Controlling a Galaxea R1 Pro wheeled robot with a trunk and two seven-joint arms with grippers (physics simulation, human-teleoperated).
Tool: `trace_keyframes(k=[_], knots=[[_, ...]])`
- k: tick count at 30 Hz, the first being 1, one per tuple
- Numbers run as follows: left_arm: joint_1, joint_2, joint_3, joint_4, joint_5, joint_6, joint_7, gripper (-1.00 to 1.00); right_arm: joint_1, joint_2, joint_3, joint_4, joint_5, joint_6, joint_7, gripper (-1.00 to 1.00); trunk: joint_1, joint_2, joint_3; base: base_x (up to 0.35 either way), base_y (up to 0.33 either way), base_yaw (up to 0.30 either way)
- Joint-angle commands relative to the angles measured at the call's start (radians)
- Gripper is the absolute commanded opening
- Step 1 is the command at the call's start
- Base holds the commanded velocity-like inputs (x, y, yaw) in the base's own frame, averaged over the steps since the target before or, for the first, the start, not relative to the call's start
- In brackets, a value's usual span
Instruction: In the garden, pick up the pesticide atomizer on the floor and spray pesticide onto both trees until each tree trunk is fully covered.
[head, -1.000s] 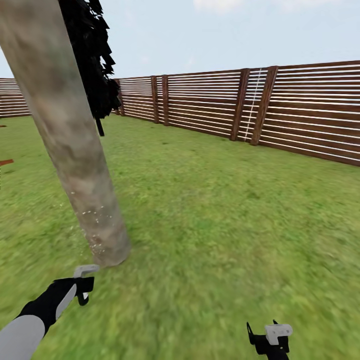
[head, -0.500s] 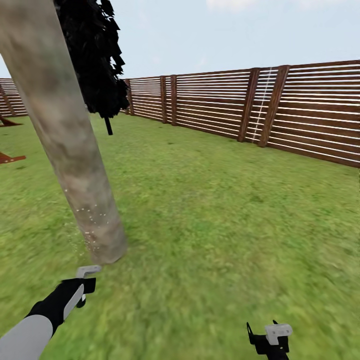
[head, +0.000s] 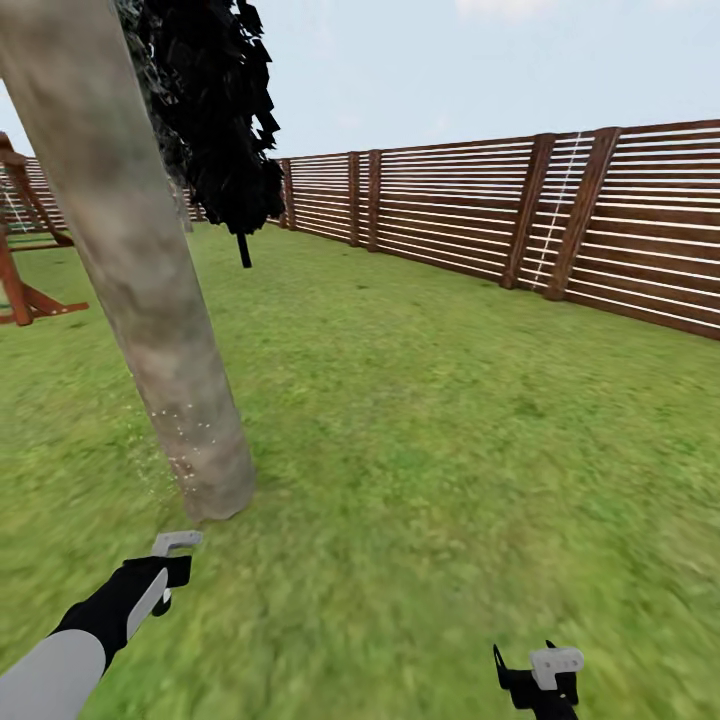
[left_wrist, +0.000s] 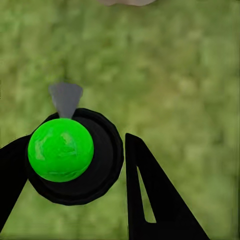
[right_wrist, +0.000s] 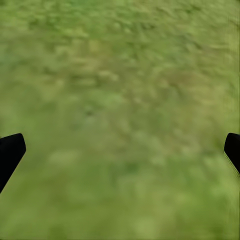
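A thick mottled beige-grey tree trunk (head: 150, 300) rises from the grass at the left of the head view, with white specks (head: 185, 440) low on its bark. Just in front of its base my left gripper (head: 160, 582) is shut on the pesticide atomizer (head: 176, 543), whose grey nozzle points toward the trunk. The left wrist view shows the atomizer's bright green cap (left_wrist: 61, 149) in a black ring between the black fingers (left_wrist: 150, 200). My right gripper (head: 540, 682) hangs low at the right, open over bare grass (right_wrist: 120, 100), with its fingertips (right_wrist: 10, 152) wide apart.
A near-black conifer (head: 215, 120) stands behind the trunk. A brown slatted fence (head: 480, 220) runs along the back and right. A reddish wooden frame (head: 20, 270) sits at the far left. Open lawn (head: 450, 420) spreads to the right of the trunk.
The whole picture has slid right, so the camera has turned left; the wooden frame has come into sight. Both arms keep their pose, and the left gripper still holds the atomizer.
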Motion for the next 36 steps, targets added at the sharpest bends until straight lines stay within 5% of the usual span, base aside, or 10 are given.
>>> trace_keyframes(k=[1,24,36], knots=[[-0.001,0.0,-0.008,-0.002,0.011,0.005,0.009,-1.0,-0.001,0.0,-0.008,0.001,0.01,-0.004,-0.001,1.0,0.0,0.0,-0.001,0.191,-0.234,0.251],[0.0,-0.002,-0.007,-0.002,0.01,0.006,0.017,-1.0,-0.001,0.0,-0.008,0.001,0.01,-0.004,0.0,1.0,0.0,0.0,-0.001,0.125,-0.137,0.136],[0.0,-0.047,-0.01,-0.008,-0.002,0.003,0.018,-1.0,-0.001,0.0,-0.008,0.001,0.01,-0.004,0.0,1.0,0.0,0.0,-0.001,0.027,-0.048,0.14]])
